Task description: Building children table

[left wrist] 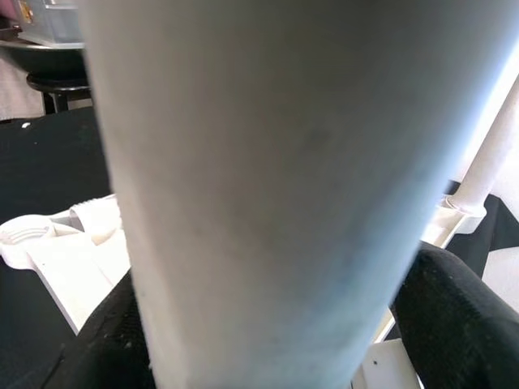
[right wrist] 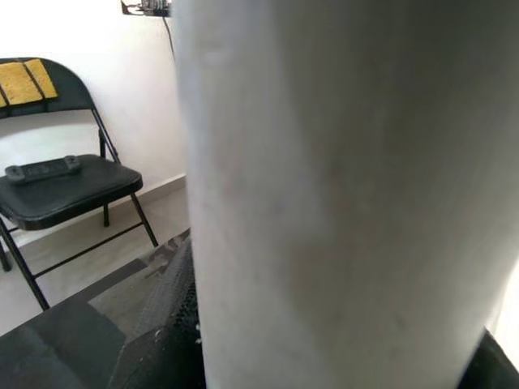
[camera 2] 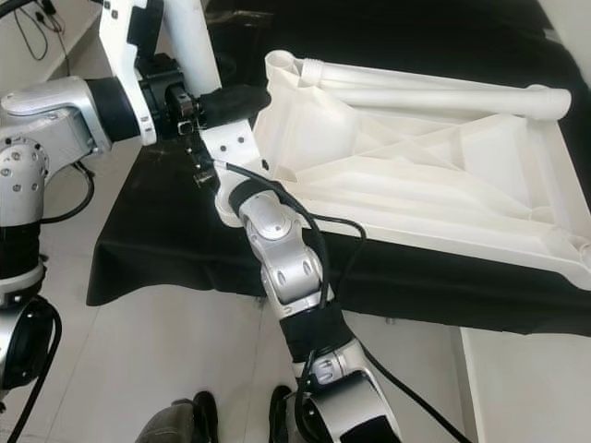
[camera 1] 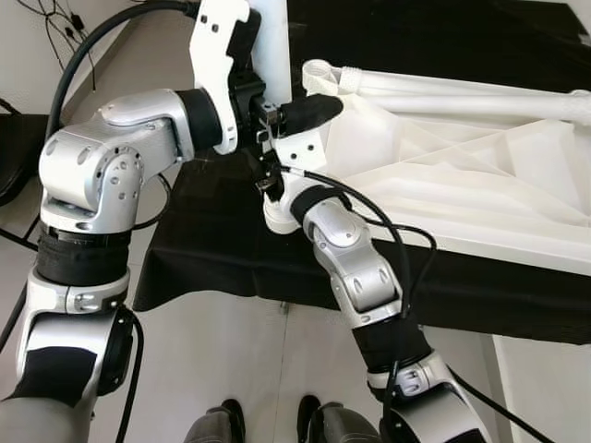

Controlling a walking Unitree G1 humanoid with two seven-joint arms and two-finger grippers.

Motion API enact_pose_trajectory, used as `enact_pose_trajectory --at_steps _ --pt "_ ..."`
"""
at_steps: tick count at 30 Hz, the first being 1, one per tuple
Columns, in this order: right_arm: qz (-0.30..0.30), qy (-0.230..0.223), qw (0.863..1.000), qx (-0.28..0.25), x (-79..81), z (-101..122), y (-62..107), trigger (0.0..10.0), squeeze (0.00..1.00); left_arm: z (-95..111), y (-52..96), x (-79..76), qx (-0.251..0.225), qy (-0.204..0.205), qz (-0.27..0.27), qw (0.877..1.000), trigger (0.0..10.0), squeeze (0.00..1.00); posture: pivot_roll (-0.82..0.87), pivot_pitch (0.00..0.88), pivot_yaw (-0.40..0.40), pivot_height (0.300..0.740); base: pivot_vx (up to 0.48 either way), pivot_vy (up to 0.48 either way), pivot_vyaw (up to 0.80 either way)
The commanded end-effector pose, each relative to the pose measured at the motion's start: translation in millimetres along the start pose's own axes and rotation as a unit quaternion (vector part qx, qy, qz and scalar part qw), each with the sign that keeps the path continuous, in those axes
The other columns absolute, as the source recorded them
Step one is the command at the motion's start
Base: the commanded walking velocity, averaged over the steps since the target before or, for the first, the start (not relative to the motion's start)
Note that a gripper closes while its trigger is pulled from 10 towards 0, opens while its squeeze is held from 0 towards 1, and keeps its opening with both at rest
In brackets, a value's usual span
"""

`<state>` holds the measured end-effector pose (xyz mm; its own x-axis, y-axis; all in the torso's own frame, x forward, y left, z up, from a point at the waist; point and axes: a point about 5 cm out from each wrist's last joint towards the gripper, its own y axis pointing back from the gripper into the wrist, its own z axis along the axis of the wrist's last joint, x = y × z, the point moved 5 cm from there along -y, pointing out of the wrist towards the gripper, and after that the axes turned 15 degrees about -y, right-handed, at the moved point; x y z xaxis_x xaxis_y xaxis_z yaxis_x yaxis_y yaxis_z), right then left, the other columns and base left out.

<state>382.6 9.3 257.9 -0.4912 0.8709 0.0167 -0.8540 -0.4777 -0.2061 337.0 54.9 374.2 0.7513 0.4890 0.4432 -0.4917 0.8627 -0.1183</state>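
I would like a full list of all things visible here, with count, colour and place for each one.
Table top: one, white, upside down on the black cloth.
Upright leg: one, white, at the top's near-left corner, gripped.
Loose legs: at least two, white, lying on the top's far side.
Black cloth: one, under the top.
Folding chair: one, black, by the wall.
Left gripper: around the upright leg.
Right gripper: around the same leg.

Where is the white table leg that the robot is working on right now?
The table leg stands upright at the near left corner of the upturned white tabletop, held between the left gripper and the right gripper.
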Motion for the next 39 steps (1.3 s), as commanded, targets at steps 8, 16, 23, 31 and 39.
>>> enact_pose_trajectory --at_steps 8,16,23,31,39 --pt "-0.016 -0.012 0.994 0.110 21.7 -51.1 8.9 0.0 0.00 -1.3 -6.9 -9.0 0.011 -0.009 -0.029 0.999 0.0 0.00 -0.19 0.275 -0.058 0.740 0.000 0.000 0.00" --pt "0.053 -0.033 0.995 0.076 19.5 -32.4 3.9 10.0 0.00 -2.2 -7.8 -12.3 0.011 -0.010 -0.037 0.999 0.0 0.00 -0.19 0.253 -0.059 0.740 0.000 0.000 0.00" --pt "0.136 -0.036 0.988 0.062 19.7 -16.7 -0.4 10.0 1.00 -2.2 -8.6 -13.5 0.011 -0.011 -0.040 0.999 0.0 0.00 -0.18 0.250 -0.061 0.740 0.000 0.000 0.00" --pt "0.358 -0.010 0.929 0.090 21.7 -11.2 3.3 10.0 0.00 2.3 -10.5 -20.1 0.006 -0.012 -0.054 0.998 0.0 0.00 -0.16 0.254 -0.040 0.740 0.000 0.000 0.00" --pt "0.455 -0.062 0.885 0.082 31.5 7.8 6.8 2.0 0.00 1.5 -12.2 -25.8 0.010 -0.010 -0.068 0.998 0.0 0.00 -0.14 0.251 -0.033 0.740 0.000 0.000 0.00"
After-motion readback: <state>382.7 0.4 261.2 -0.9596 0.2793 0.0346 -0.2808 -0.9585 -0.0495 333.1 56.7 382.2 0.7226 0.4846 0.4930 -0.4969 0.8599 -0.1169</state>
